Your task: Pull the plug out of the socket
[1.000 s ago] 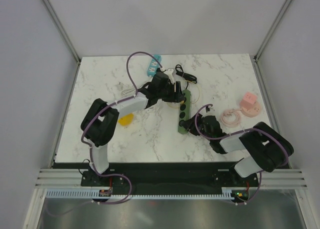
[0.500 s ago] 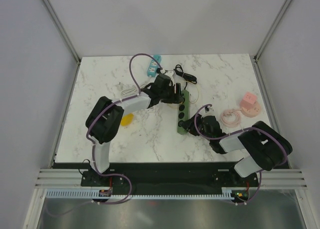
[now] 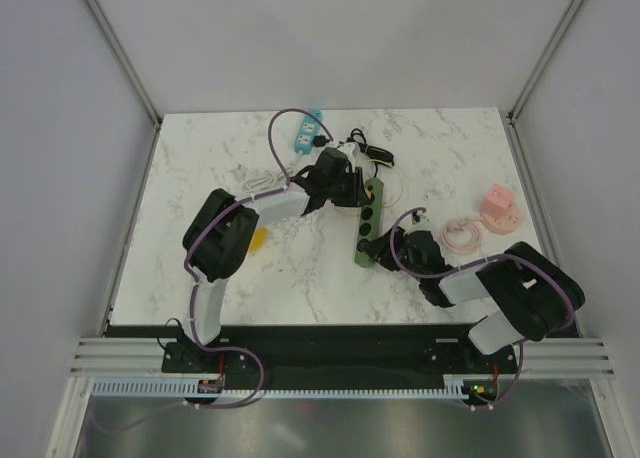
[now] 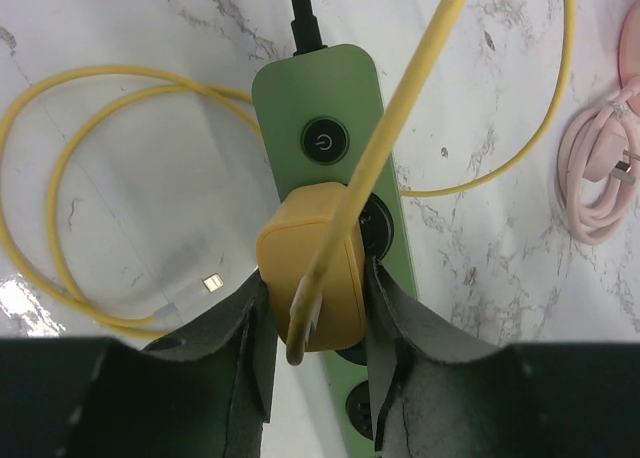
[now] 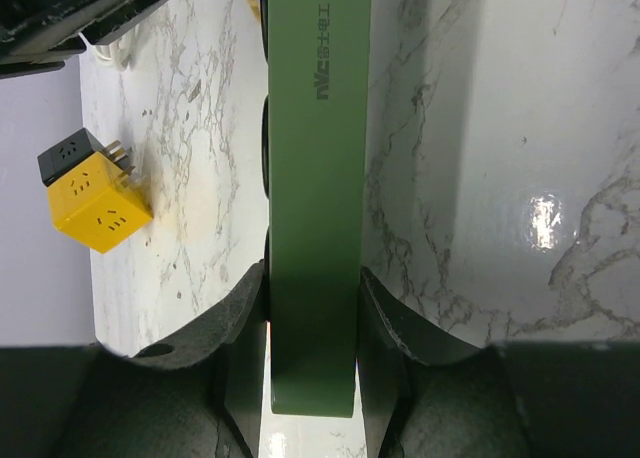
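A green socket strip (image 3: 366,228) lies slantwise at mid-table. A yellow plug (image 4: 315,268) with a yellow cable (image 4: 420,98) sits in the socket just below the strip's power button (image 4: 324,139). My left gripper (image 4: 318,273) is shut on that plug, one dark finger pressed to each side. From above, the left gripper (image 3: 352,190) covers the plug at the strip's far end. My right gripper (image 5: 312,288) is shut on the strip's (image 5: 315,178) near end, which in the top view lies under the right gripper (image 3: 385,248).
A yellow cube adapter (image 5: 95,203) lies left of the strip. A pink cube (image 3: 497,203) and a coiled pink cable (image 3: 462,236) sit to the right. A blue strip (image 3: 305,128) and black cable (image 3: 370,150) lie at the back.
My left gripper has shifted slightly right over the strip's far end and its fingers have closed in onto the yellow plug. The right arm has not moved.
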Controlling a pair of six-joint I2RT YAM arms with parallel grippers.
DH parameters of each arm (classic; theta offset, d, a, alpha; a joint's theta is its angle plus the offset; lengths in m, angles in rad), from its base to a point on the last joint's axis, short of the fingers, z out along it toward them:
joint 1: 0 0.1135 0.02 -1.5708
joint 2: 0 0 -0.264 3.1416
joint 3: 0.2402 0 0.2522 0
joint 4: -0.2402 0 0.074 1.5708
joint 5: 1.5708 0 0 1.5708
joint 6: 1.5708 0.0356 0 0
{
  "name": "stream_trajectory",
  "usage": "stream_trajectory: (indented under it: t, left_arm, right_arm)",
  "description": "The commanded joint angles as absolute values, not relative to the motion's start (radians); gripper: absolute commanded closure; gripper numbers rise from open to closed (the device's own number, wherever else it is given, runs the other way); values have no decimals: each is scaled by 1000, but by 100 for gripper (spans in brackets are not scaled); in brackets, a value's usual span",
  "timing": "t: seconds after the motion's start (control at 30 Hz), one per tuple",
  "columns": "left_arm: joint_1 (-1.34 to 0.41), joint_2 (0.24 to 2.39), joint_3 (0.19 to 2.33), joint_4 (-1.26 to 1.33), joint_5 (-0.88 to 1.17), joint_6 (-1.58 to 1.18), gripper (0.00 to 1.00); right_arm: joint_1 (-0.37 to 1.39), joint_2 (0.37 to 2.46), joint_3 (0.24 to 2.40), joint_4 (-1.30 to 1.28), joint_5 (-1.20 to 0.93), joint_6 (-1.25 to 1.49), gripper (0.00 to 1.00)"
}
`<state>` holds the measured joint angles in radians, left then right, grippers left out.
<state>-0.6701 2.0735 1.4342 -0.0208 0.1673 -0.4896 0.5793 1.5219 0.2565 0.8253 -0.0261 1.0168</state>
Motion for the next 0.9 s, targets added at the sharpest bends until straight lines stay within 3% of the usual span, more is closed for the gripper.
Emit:
stream_trajectory:
  t: [0.0,0.13,0.17,0.27,0.5,0.67,0.87]
  left_arm:
    - [-669,2049,1428,106,126,-381,98]
    - [-669,2023,1356,201,123,-336,98]
    - [-669,2019,1347,215,124,-324,98]
    - [-667,2010,1304,282,138,-299,98]
    - [-644,1968,1223,399,230,-313,98]
    - [-641,1919,1177,442,276,-345,98]
    - [-641,1890,1132,456,288,-370,98]
  right_arm:
    - [578,1502,270,775,-46,966,60]
    - [548,1430,287,744,-28,939,40]
    - [542,1418,304,724,-6,922,39]
    - [447,1402,399,599,8,888,39]
    - [353,1560,609,630,-32,881,38]
    - [353,1669,641,725,-66,897,38]
    - [351,1739,620,799,-32,874,47]
